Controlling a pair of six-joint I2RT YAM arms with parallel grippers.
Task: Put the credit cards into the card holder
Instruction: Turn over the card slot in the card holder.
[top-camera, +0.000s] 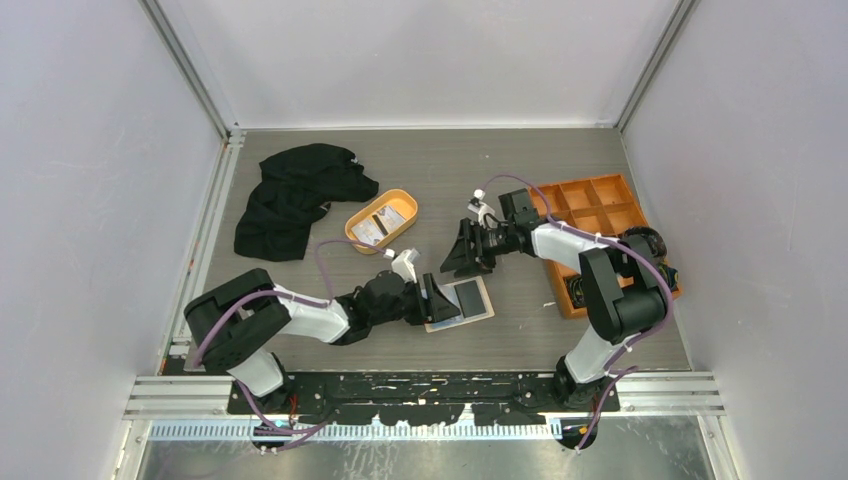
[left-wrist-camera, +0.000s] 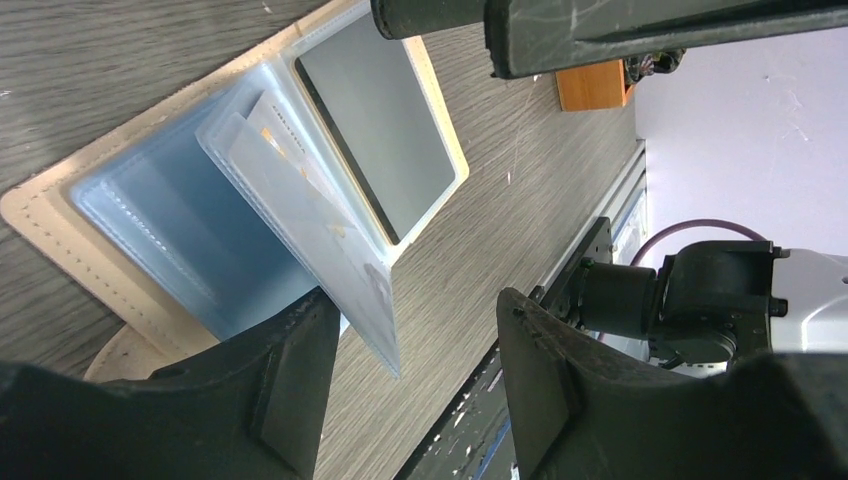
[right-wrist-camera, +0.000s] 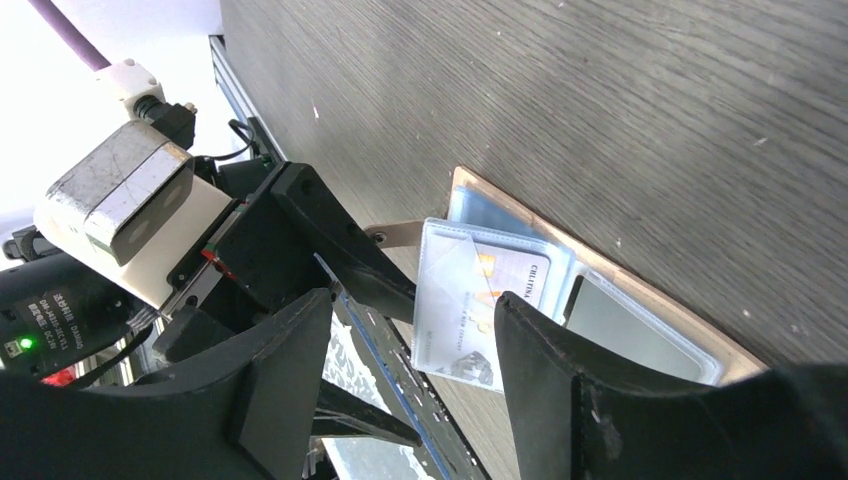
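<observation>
Left tool (left-wrist-camera: 412, 310) first: jaws wide, nothing pinched, low over the bench (top-camera: 520, 170) at the left short end of the card holder (left-wrist-camera: 45, 225). The holder lies opened flat, inside up, its long axis running left to right across the bench and its fold running away from the arms. A clear sleeve (left-wrist-camera: 320, 240) rears up off the fold, its free corner poking into the gap between the left tool's jaws. One finger looks right against it, though I can't tell whether it truly props it.

Over to the right tool (right-wrist-camera: 412, 300): also wide, also empty. It hovers just beyond the holder's far long edge and looks down onto that raised sleeve, where one card (right-wrist-camera: 500, 285) sits inside, print showing.

Now outward: the loose credit cards (top-camera: 383, 226) lie in the oval tray (top-camera: 402, 202), beyond the holder and off to the left, apart from both tools. By my reckoning neither tool is much nearer. But the left one is occupied at the sleeve, so the right looks free to go, and it would have to swing leftward, away from the holder, to fetch one.
</observation>
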